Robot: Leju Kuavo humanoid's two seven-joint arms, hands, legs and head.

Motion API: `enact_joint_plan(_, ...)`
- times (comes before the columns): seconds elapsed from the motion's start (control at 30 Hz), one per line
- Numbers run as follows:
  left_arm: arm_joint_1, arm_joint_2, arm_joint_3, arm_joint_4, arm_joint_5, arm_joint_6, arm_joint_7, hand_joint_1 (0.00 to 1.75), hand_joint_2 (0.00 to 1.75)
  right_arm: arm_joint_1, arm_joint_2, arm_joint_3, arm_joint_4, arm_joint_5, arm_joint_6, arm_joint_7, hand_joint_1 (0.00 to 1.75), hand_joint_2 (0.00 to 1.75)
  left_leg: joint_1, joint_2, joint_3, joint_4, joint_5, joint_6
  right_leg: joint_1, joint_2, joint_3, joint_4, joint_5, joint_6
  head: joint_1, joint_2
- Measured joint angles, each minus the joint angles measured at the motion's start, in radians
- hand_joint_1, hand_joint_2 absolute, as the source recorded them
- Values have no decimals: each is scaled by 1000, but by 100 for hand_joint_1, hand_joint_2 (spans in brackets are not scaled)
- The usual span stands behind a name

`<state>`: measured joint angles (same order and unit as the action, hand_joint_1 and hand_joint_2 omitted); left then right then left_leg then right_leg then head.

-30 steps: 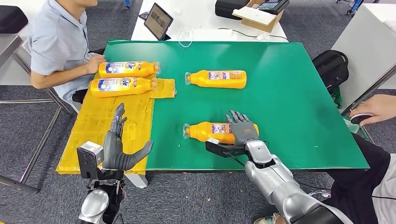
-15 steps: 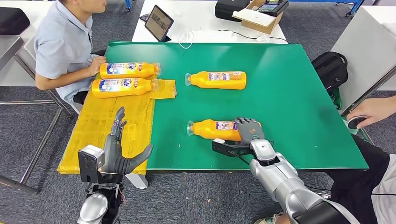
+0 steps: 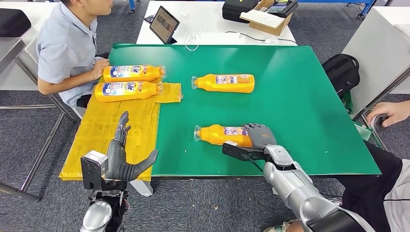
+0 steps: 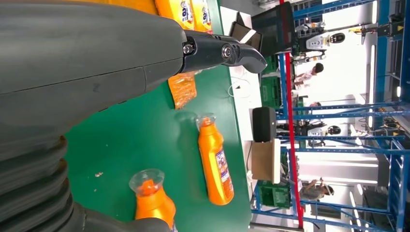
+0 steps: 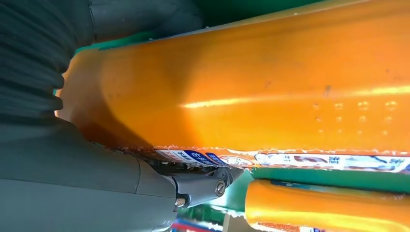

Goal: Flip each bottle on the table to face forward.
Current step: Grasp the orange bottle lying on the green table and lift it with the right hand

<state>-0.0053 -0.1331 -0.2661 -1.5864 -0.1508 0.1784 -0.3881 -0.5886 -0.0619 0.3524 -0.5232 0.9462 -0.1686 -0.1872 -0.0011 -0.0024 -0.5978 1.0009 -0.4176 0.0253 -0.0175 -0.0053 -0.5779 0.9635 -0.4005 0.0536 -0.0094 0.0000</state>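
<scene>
1. Four orange bottles are lying on their sides on the green table (image 3: pixel 300 96); what is inside them is hard to tell.
2. The right hand (image 3: pixel 258 135) is gripping the near bottle (image 3: pixel 220 134), fingers curling over its base end and hiding it.
3. The far bottle (image 3: pixel 225 82) is lying mid-table, and two bottles (image 3: pixel 126 82) are resting on yellow sheeting (image 3: pixel 104 130).
4. The left hand (image 3: pixel 123 157) is hovering with fingers spread, holding nothing.

**Orange bottles on a green table**

Four orange bottles (image 3: pixel 224 134) with clear caps and blue, red and white labels lie on a green table (image 3: pixel 300 101); the far-left two rest on a yellow sheet (image 3: pixel 104 130). A grey-and-silver right hand (image 3: pixel 260 135) grips the near bottle.
</scene>
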Motion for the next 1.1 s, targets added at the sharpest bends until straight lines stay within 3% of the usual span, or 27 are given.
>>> enact_joint_plan(0.17,-1,0,0,2,35,13,-27,0,175,31,13,-49,-31,-193,1,-163,175,175,0,5,2,0,-1,-1,0,4,4,0,1,0,0,0)
enact_joint_plan(0.33,0,-3,0,2,70,35,-61,0,175,116,49,-99,-154,-353,-1,-259,175,175,1,5,1,0,-1,-2,1,4,3,0,1,0,0,0)
enact_joint_plan(0.53,30,-13,0,4,115,17,-95,0,175,305,157,-148,-458,-566,-123,-368,175,175,2,3,-8,0,0,-2,2,3,-5,1,1,0,-1,0)
enact_joint_plan(0.63,49,-12,-16,10,102,-36,-108,0,175,344,194,-147,-553,-596,-170,-387,175,175,2,3,-11,0,0,-2,2,3,-7,1,0,-1,0,0)
enact_joint_plan(0.8,54,-5,-53,26,93,-120,-104,0,175,336,228,-138,-569,-616,-177,-416,175,175,1,3,-15,0,0,-2,0,3,-10,1,0,0,0,0)
enact_joint_plan(1.1,-11,-9,-80,115,181,-171,-84,0,175,207,289,-23,-384,-528,-202,-469,175,175,2,3,-15,0,0,-2,1,3,-11,1,1,0,0,0)
